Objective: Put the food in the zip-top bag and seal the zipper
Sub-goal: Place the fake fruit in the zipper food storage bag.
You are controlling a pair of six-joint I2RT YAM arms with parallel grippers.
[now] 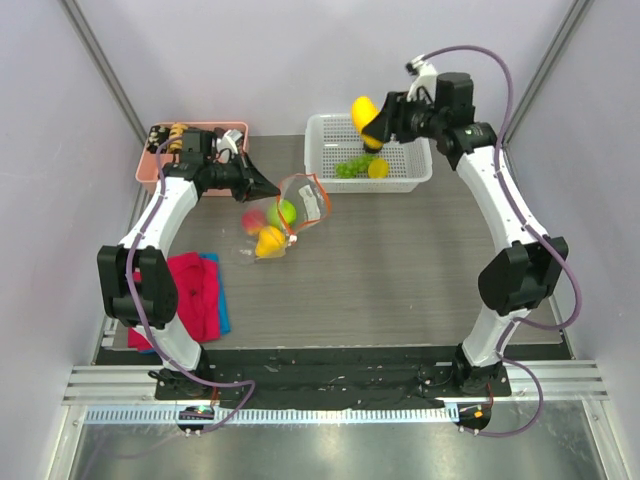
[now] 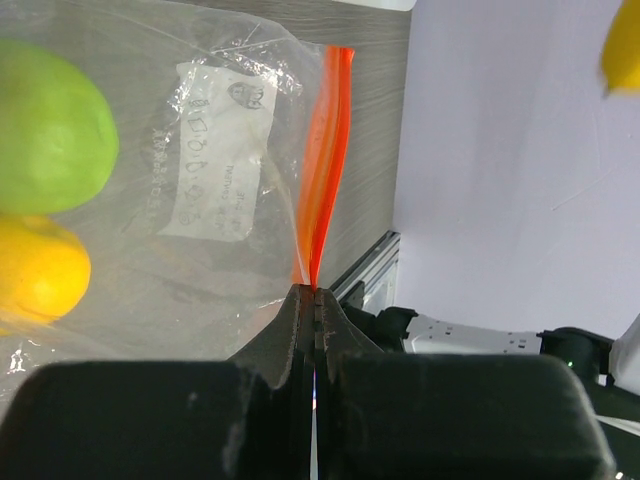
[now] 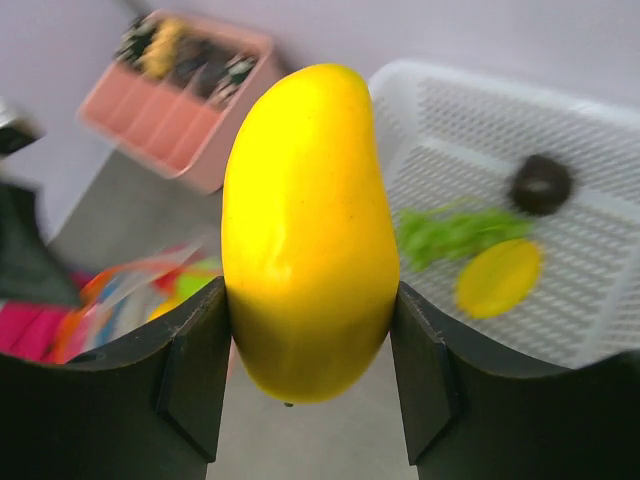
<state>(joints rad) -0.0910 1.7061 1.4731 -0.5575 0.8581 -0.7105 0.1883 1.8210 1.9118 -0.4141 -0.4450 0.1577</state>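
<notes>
The zip-top bag (image 1: 310,203) lies tilted on the grey table, and its orange-red zipper (image 1: 322,192) is lifted. My left gripper (image 1: 272,188) is shut on the zipper's end (image 2: 325,170), its jaws pinched together (image 2: 316,292). Inside the clear bag (image 2: 220,150) sit a green apple (image 1: 287,211) (image 2: 50,125), a red apple (image 1: 254,220) and a yellow lemon (image 1: 270,240) (image 2: 35,270). My right gripper (image 1: 372,125) (image 3: 310,330) is shut on a long yellow fruit (image 3: 310,220) (image 1: 363,115) above the white basket (image 1: 420,150).
The basket (image 3: 580,110) holds green grapes (image 3: 455,232), a yellow lemon (image 3: 498,277) and a dark plum (image 3: 540,183). A pink tray (image 1: 150,165) of snack pieces stands at the back left. A red-pink cloth (image 1: 195,295) lies near the left arm's base.
</notes>
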